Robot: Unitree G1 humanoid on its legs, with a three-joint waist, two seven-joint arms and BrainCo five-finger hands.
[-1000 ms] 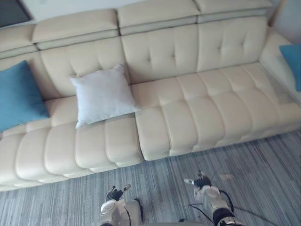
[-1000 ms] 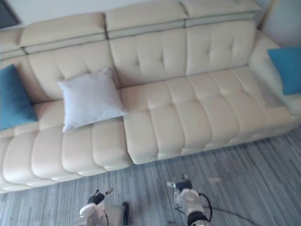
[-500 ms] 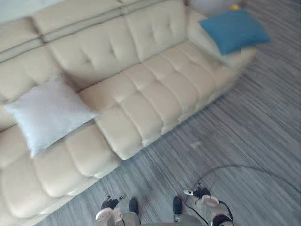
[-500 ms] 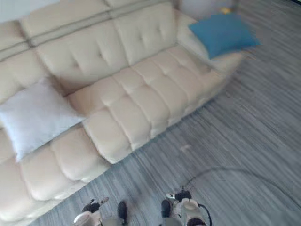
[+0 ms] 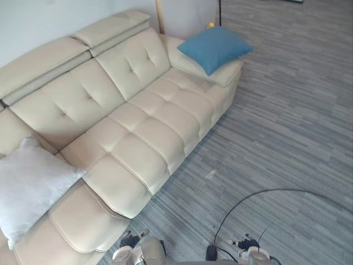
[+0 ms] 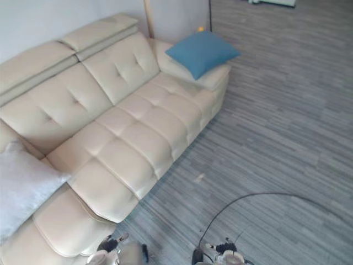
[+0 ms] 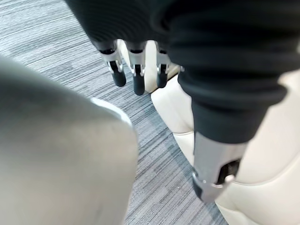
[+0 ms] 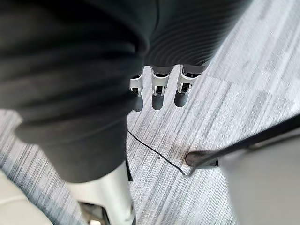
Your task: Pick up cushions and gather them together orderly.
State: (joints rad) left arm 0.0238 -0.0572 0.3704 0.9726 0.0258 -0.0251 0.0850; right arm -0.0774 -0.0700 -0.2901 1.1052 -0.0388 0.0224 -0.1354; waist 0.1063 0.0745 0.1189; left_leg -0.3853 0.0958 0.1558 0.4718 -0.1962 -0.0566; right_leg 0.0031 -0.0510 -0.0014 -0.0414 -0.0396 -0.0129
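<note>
A blue cushion (image 5: 214,48) lies on the armrest at the far right end of the cream sofa (image 5: 138,132). A light grey cushion (image 5: 30,187) leans on the seat near the sofa's middle. Both hands hang low over the carpet in front of the sofa, far from either cushion. My left hand (image 5: 130,242) shows at the bottom edge of the left eye view; in its wrist view its fingers (image 7: 136,77) are straight and hold nothing. My right hand (image 5: 248,244) hangs to the right of it, and its fingers (image 8: 158,91) are relaxed and empty too.
Grey striped carpet (image 5: 287,127) stretches in front of the sofa and to its right. A small pale scrap (image 5: 210,174) lies on the carpet near the sofa's front. A small yellow object (image 5: 211,25) and a thin dark pole (image 5: 219,11) stand behind the blue cushion.
The camera has swung to the right: the sofa's right end and the blue cushion there now sit mid-view, and the grey cushion has slid to the left edge. Both hands still hang empty.
</note>
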